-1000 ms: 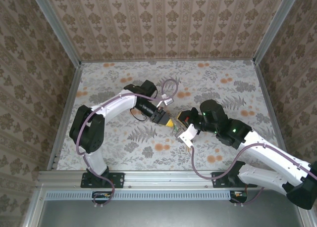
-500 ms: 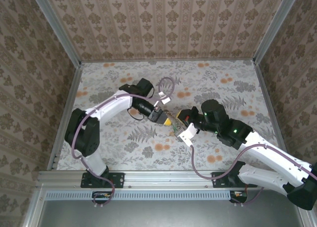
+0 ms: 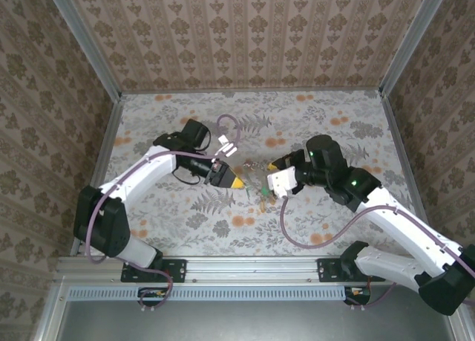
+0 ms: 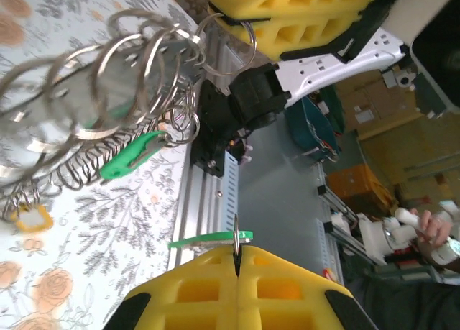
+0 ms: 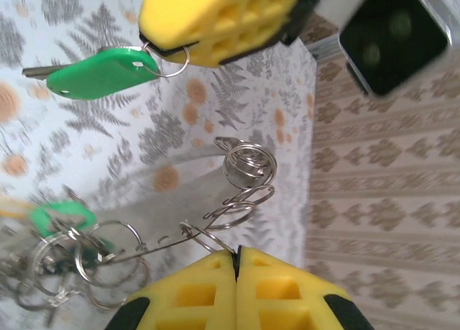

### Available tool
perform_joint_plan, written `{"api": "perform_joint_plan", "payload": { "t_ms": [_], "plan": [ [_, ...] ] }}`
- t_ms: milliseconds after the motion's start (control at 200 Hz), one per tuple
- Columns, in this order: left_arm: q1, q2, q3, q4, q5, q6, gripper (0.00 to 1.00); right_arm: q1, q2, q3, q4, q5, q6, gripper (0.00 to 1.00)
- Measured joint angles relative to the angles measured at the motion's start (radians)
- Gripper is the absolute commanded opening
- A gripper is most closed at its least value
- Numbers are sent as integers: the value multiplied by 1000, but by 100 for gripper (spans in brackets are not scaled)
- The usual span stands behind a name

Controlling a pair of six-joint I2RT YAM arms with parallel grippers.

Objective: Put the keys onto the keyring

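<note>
Now the left gripper is seen with its yellow ribbed pads pressed shut on a small silver split ring, from which a flat green plastic-headed key is hung. The right gripper is likewise clamped, and a thin strand of the keyring, a tangle of silvery wire loops, is pinched between its pads.

A second ago the two grippers were held almost nose to nose above the floral-patterned table. The left arm is now found drawn back toward 9 o'clock, so that a clear gap is left between them. By this the held key is judged to be parted from the bundle and not yet threaded onto it, so a fresh approach is probably needed.

From above, only the gap and a small heap at 6 o'clock of it can be made out. In the right wrist view the held key is shown flat, whereas in the left wrist view it is seen edge-on. There a second green key and a yellow-headed key are revealed beside the loops.
</note>
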Motion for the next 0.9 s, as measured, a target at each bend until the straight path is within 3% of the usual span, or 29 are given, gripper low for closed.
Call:
{"api": "perform_joint_plan", "payload": {
  "t_ms": [150,260,525,705,900],
  "plan": [
    [109,-64,-46,41,-83,-23,0,-60,56,2,-10,-95,196,0],
    [165,-68,-87,61,-208,-35,0,-98,88,-12,8,-151,327,0],
    [140,-37,-249,223,-475,-50,0,-158,97,-117,122,-277,554,0],
    [124,120,-222,261,-617,-23,4,-179,130,-120,172,-311,633,0],
    [124,249,-143,240,-691,-5,9,-212,175,-125,183,-312,686,0]
  ]
}}
